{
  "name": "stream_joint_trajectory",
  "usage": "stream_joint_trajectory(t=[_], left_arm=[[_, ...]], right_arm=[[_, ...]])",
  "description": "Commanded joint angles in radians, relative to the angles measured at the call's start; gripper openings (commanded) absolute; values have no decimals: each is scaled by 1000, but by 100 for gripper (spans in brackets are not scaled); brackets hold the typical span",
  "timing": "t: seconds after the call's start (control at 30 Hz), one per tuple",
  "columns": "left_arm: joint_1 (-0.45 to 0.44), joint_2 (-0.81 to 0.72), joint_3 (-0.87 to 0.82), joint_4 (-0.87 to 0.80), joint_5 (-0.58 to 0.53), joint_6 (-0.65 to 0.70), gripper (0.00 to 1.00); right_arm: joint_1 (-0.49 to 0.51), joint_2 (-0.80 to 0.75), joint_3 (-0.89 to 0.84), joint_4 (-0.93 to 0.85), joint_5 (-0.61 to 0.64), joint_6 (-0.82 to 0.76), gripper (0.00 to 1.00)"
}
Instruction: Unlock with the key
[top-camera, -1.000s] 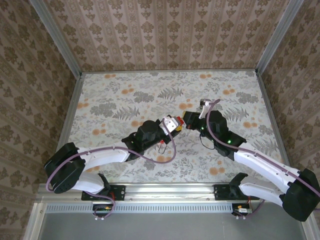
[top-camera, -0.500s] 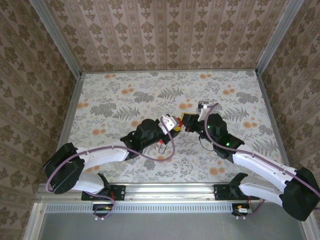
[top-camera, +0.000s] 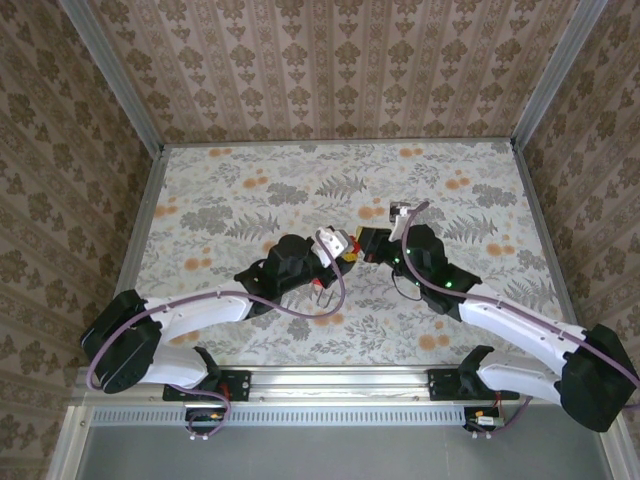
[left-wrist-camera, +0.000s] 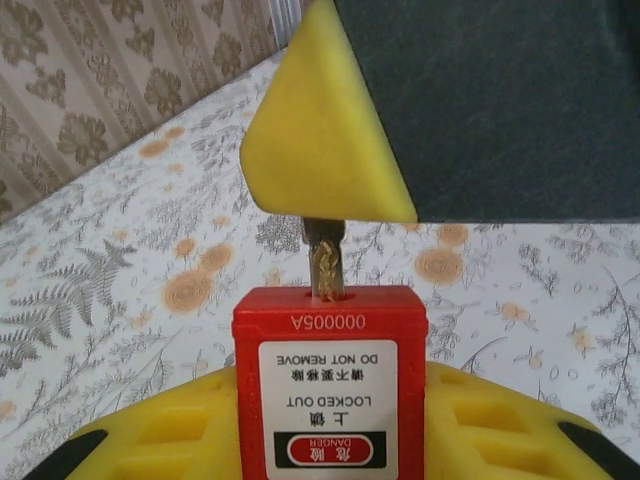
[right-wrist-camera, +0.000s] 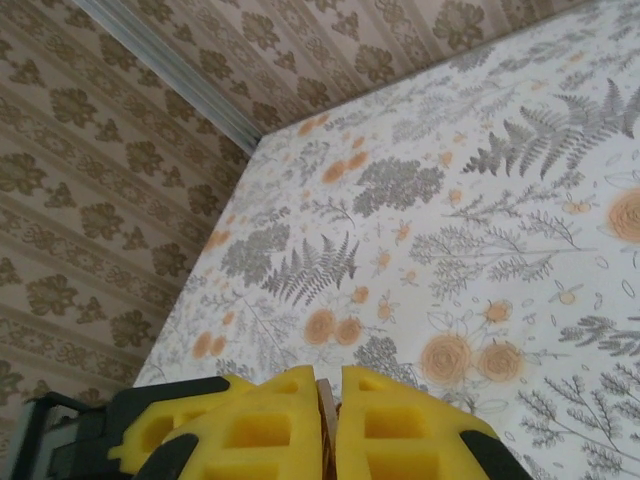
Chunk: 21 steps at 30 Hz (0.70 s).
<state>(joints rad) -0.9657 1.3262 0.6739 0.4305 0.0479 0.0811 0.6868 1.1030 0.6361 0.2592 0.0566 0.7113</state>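
A red padlock (left-wrist-camera: 330, 345) with a white "locked out" label lies on its side between the yellow pads of my left gripper (left-wrist-camera: 330, 425), which is shut on it. A brass key (left-wrist-camera: 326, 262) enters the keyhole on the padlock's bottom face from the side. The key's head is clamped between the yellow pads (left-wrist-camera: 325, 130) of my right gripper (right-wrist-camera: 328, 405), and its thin edge (right-wrist-camera: 326, 415) shows in the slit between them. In the top view the left gripper (top-camera: 336, 247) and right gripper (top-camera: 366, 244) meet tip to tip above the middle of the table, the padlock (top-camera: 349, 253) between them.
The floral tablecloth (top-camera: 250, 190) covers the table. Patterned walls (top-camera: 330, 60) and metal frame rails (top-camera: 145, 215) close in the back and both sides. Purple cables (top-camera: 330, 300) loop along both arms near the grippers.
Both grippers, joined at the padlock and key, have drifted a little to the left. Both grips are unchanged.
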Motion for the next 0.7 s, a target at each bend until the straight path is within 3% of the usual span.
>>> stream_joint_trajectory(t=[0.0,0.23,0.67], left_arm=[[-8,-55,81,245,61,-4,22],[-8,-51,90,251,53,13,22],[32,-46,104,309,81,-16,20]], right_arm=[[46,60,-20,-149,-95,15,9],[77,97,11,-195,-83,-2,9],[115,161,-37,-75,-124,23,9]])
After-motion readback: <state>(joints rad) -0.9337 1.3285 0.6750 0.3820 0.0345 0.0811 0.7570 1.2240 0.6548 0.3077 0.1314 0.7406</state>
